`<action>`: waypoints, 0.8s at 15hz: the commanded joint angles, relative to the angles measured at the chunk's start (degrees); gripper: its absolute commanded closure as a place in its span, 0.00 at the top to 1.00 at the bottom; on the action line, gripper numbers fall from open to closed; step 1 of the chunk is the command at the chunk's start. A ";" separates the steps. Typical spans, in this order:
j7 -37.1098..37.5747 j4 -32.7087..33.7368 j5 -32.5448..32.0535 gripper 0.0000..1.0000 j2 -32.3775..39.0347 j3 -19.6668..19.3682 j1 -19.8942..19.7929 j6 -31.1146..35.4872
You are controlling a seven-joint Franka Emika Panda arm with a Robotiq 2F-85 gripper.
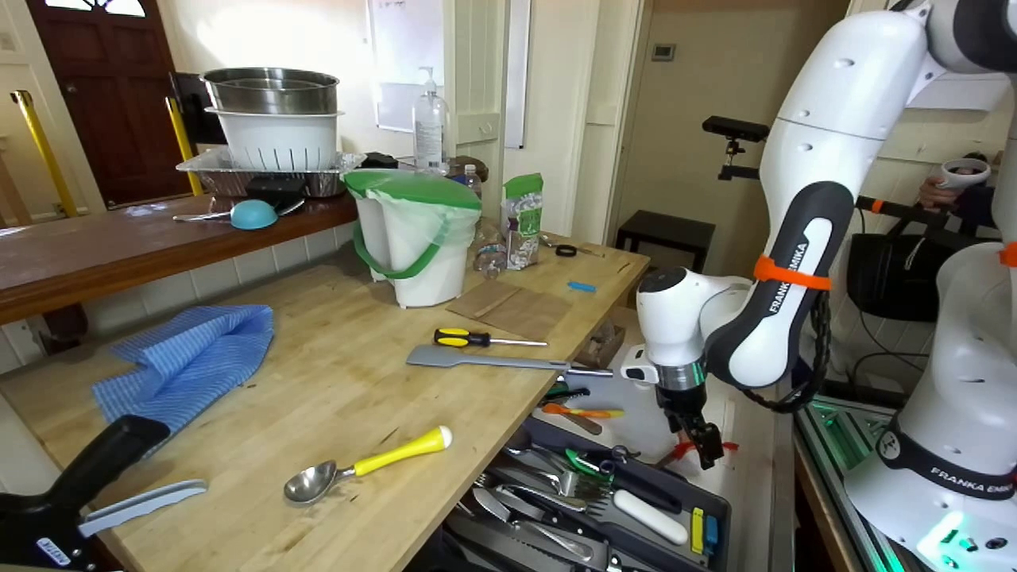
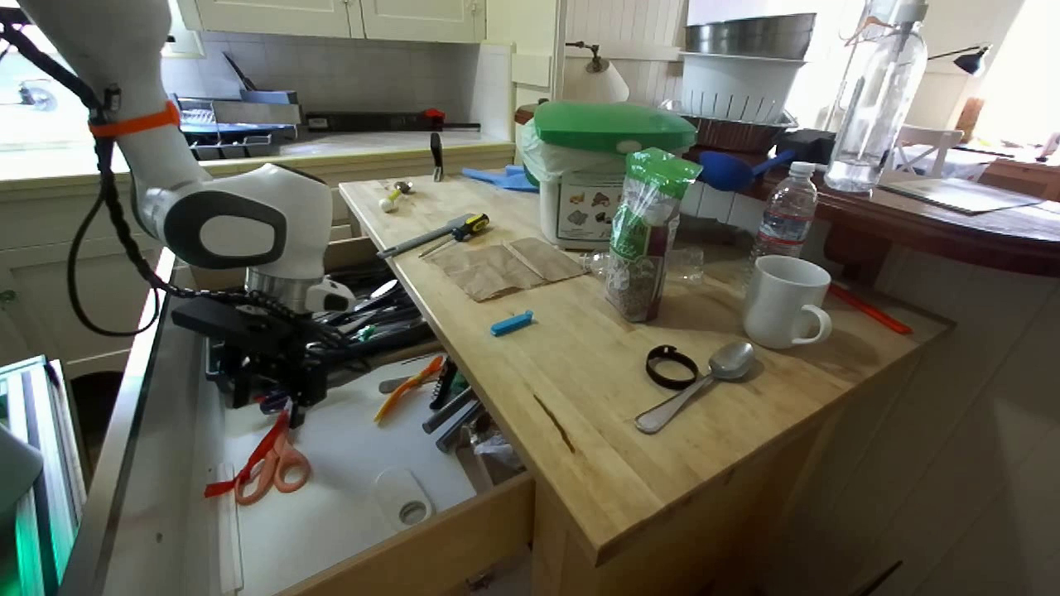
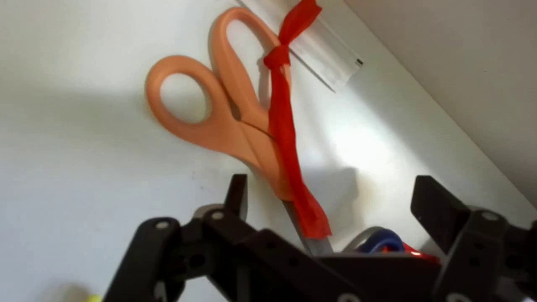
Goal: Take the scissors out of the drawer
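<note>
We hold our gripper (image 3: 329,188) spread wide over the floor of the drawer (image 2: 426,536), orange-handled scissors (image 3: 251,140) lying there, red ribbon (image 3: 283,126) knotted round one handle.

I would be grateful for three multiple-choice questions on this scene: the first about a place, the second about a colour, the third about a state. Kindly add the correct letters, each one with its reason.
1. Where do the scissors lie?
A) On the worktop
B) In the drawer
C) In the mug

2. What colour is the ribbon tied to the scissors?
A) Blue
B) Green
C) Red

3. How do the fingers stand?
A) Apart
B) Closed together
C) Closed on the scissors

Right letters:
1: B, since an exterior view shows the scissors lying within the drawer, lower than the worktop.
2: C, since the wrist view shows the ribbon red all along, from its knot to its loose ends.
3: A, since the wrist view shows a wide gap between the fingers.
</note>
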 commanded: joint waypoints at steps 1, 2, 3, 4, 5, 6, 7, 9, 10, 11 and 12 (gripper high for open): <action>5.35 0.11 -3.39 1.00 4.27 -2.61 -0.72 3.81; 5.86 0.13 -4.33 1.00 5.07 -3.55 -0.78 4.79; 5.01 0.14 -4.84 1.00 5.13 -3.72 -1.13 5.69; 4.42 0.17 -5.23 1.00 5.29 -3.57 -1.21 6.95; 3.30 0.13 -7.28 1.00 5.43 -4.70 -1.39 8.79; 3.20 0.15 -8.57 1.00 5.35 -5.13 -1.19 10.08; 3.02 0.16 -9.04 1.00 4.84 -4.99 -1.18 10.25; 3.42 0.31 -7.37 1.00 4.44 -3.85 -1.93 8.17; 3.40 0.32 -7.35 1.00 4.44 -3.75 -1.99 8.17; 3.03 0.38 -8.92 1.00 4.87 -4.42 -1.39 8.87; 2.69 0.41 -11.42 1.00 5.57 -5.56 -0.47 10.08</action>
